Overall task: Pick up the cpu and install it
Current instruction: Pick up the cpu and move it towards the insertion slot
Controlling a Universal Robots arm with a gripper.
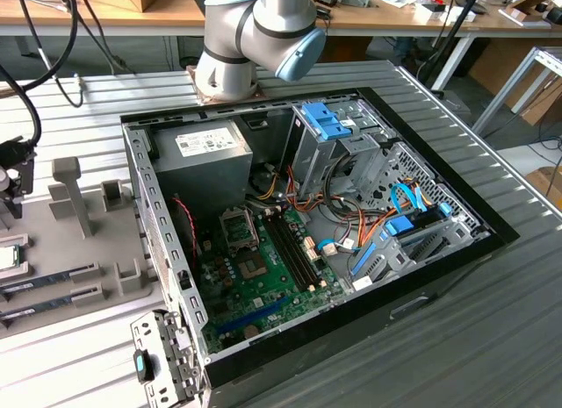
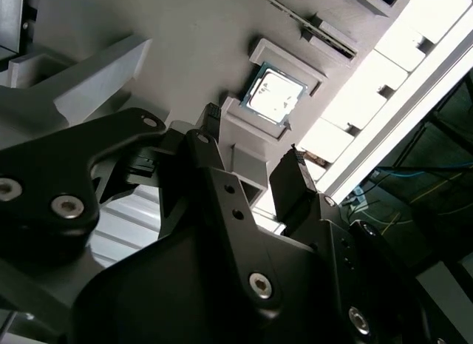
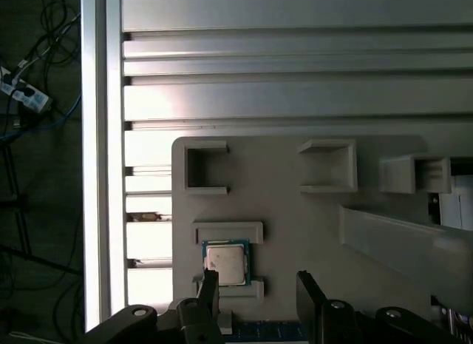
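Gripper [image 3: 257, 288]: jaws half open with nothing between them, poised over the tray in both wrist views.
Cpu [image 3: 226, 262]: lies flat in a shallow recess of the grey holder tray [image 3: 295, 211], just beside one fingertip [image 3: 209, 279].
Tray: rests on the ribbed metal table [image 3: 295, 63].
Computer case [image 1: 439, 250]: open, with the green board [image 1: 263, 281] inside, seen in the exterior view.
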